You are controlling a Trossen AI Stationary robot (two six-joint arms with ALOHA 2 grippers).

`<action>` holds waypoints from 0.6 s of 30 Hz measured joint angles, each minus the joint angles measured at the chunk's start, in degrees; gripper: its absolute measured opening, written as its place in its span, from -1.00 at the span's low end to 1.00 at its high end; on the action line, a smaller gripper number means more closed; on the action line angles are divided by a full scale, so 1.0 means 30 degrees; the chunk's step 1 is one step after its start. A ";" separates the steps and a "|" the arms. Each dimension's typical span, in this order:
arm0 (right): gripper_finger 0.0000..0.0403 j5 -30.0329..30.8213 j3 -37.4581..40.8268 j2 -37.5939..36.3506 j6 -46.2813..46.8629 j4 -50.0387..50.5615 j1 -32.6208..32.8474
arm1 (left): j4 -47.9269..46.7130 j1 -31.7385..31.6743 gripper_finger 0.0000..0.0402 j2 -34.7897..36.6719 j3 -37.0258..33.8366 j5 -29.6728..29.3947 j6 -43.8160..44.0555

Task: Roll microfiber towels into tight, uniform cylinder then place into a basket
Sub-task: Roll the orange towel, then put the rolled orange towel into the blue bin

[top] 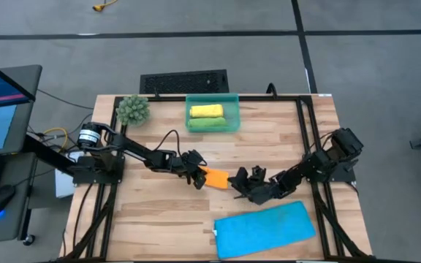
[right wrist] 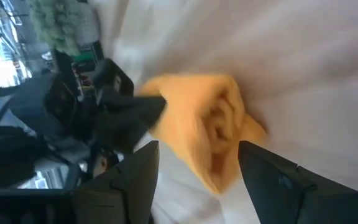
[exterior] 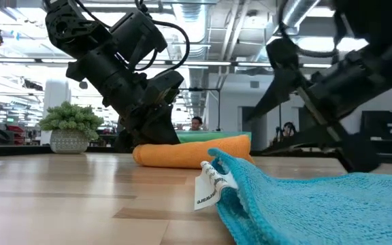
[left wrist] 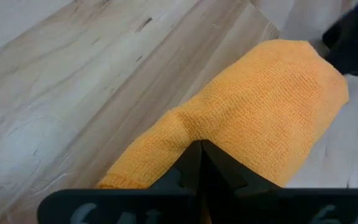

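Here there are four towels on the wooden tabletop (top: 159, 219), one of each colour. Two are rolled up and lie side by side in the one basket (top: 213, 113), which sits at the far edge of the tabletop, near the middle. The yellow roll (top: 205, 110) is behind and the green roll (top: 206, 123) is in front, touching it.

The orange towel (top: 215, 177) is a fat roll in the middle of the tabletop. The left gripper (top: 197, 175) has its two fingers pressed together, pinching one end of the orange roll. The right gripper (top: 240, 181) is at the other end of that roll, with its fingers spread wide apart. In the right wrist view the rolled end shows between those two fingers, and neither finger seems to touch it, though the view is blurry.

The blue towel (top: 264, 228) is not rolled. It lies flat by the near edge, toward the right corner. A small white tag (exterior: 207, 188) sticks out from one corner.

One spiky green plant ball (top: 133, 109) stands near the far left corner.

In the low view the basket is mostly hidden behind the orange roll; only a thin green strip shows above it. The arms hide much of the room there.
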State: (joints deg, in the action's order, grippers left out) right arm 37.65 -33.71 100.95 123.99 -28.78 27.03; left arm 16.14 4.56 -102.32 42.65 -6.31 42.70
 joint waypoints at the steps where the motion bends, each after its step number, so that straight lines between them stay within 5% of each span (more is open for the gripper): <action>1: 0.21 -0.0006 0.0000 0.0000 -0.0440 -0.0112 -0.0189 | 0.0000 0.0000 -1.00 0.0000 0.0000 0.0000 0.0000; 9: 0.21 -0.2441 -0.0029 0.0000 -0.0900 -0.0232 -0.1047 | 0.0000 0.0000 -1.00 0.0000 0.0000 -0.0007 0.0000; 18: 0.21 -0.2658 -0.0062 0.0014 0.0222 -0.1400 -0.0322 | 0.0007 0.0000 -1.00 0.0000 0.0000 -0.0036 -0.0007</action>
State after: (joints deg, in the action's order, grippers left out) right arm 29.68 -33.90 100.99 124.65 -32.98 26.06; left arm 16.16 4.56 -102.32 42.65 -6.42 42.68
